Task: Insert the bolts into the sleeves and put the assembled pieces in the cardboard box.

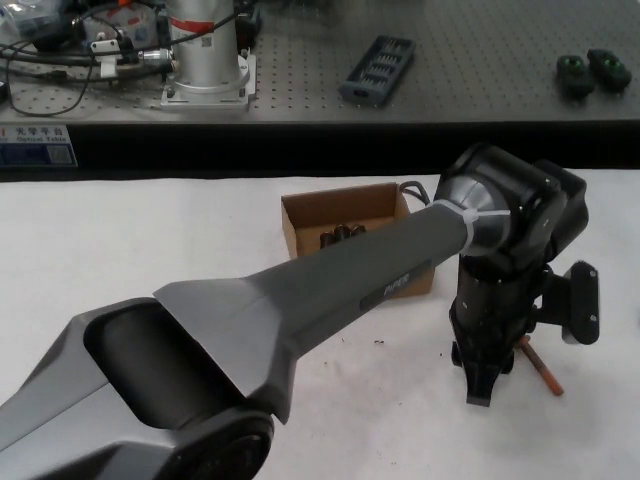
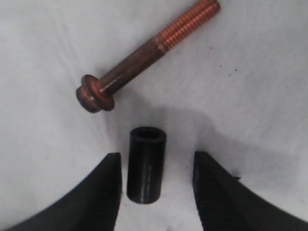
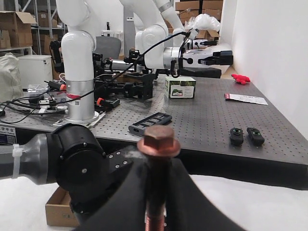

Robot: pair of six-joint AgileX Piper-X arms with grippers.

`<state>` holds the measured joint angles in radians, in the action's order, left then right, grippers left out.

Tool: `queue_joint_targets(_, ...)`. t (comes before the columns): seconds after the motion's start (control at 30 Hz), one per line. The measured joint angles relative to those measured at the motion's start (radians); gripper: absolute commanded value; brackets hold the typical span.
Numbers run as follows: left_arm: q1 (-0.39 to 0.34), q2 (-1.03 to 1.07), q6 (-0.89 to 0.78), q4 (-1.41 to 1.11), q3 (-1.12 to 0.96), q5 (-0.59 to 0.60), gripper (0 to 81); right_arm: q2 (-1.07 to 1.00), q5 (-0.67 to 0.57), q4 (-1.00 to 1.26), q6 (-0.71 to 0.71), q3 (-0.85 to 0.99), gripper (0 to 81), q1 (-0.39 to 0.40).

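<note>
A copper bolt (image 2: 144,57) lies flat on the white cloth, its flanged head close to a short black sleeve (image 2: 146,165). The sleeve lies between the spread fingers (image 2: 103,192) of my left gripper (image 2: 156,171), which is open and touches nothing. In the high view the left gripper (image 1: 480,388) points down at the cloth beside the copper bolt (image 1: 540,365), right of the cardboard box (image 1: 340,205). Dark assembled pieces (image 1: 340,237) lie in the box. My right gripper (image 3: 156,211) is shut on a second copper bolt (image 3: 157,159), held upright with its hex head on top.
The left arm's long grey link (image 1: 330,290) crosses the cloth from the near left and covers the box's front. Behind the cloth is a perforated bench with a black tool holder (image 1: 378,68), two small black parts (image 1: 592,72) and a silver robot base (image 1: 205,60).
</note>
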<state>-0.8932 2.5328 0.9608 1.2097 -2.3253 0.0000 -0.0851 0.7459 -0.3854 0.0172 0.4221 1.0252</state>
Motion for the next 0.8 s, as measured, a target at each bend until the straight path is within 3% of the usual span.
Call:
queue_joint_targets(0.13,-0.002,0.000,-0.010,-0.016,0.000,0.000,34.4,0.000,-0.016,0.000,0.000,0.000,6.6,0.000)
queue_joint_targets(0.2,-0.002,0.000,-0.021,-0.020,0.000,0.012,30.2,0.000,-0.021,0.000,0.000,0.000,6.6,0.000)
queue_joint_targets(0.23,-0.002,0.000,-0.023,-0.021,0.000,0.020,26.0,0.000,-0.024,0.000,-0.002,0.000,6.6,0.000)
queue_joint_targets(0.33,-0.002,0.002,-0.026,-0.021,0.000,0.032,1.2,0.000,-0.024,0.000,-0.001,0.000,6.6,0.000)
queue_joint_targets(0.7,0.002,0.000,-0.047,0.081,-0.005,0.014,0.7,0.000,-0.032,0.000,-0.001,0.000,6.6,0.000)
queue_joint_targets(0.8,0.022,-0.012,-0.093,0.156,-0.003,0.076,0.7,0.000,-0.072,0.000,-0.001,0.000,6.6,0.000)
